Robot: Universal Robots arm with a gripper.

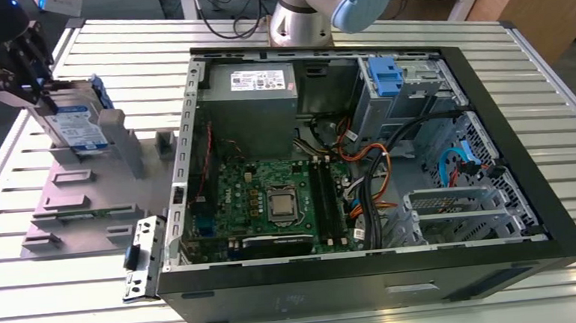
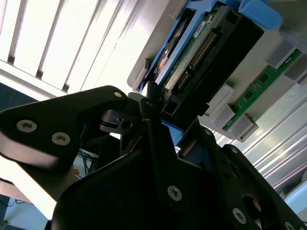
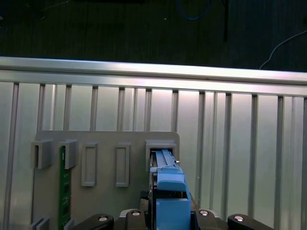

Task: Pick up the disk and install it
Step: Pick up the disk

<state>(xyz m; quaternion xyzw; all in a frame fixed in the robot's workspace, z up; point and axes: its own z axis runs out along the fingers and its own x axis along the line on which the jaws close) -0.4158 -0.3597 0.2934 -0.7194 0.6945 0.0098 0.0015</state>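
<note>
The disk [image 1: 78,125], silver with a white-and-blue label and a blue frame, stands on edge in a slot of the grey holder [image 1: 80,197] at the exterior view's left. My gripper [image 1: 35,87] is at the disk's upper end, with the fingers on either side of it. In the second wrist view the disk's [image 2: 192,52] green underside and connector lie between the black fingers [image 2: 149,112], and the gripper [image 2: 168,112] looks shut on it. The first wrist view looks down along the disk's blue frame [image 3: 170,191] into the holder [image 3: 105,143].
The open computer case [image 1: 531,214] lies to the exterior view's right, with a drive bay holding a blue latch [image 1: 388,76], a grey power supply box [image 1: 253,85] and loose cables. A green circuit strip [image 1: 96,213] sits in the holder. The arm's base [image 1: 305,18] stands behind the case.
</note>
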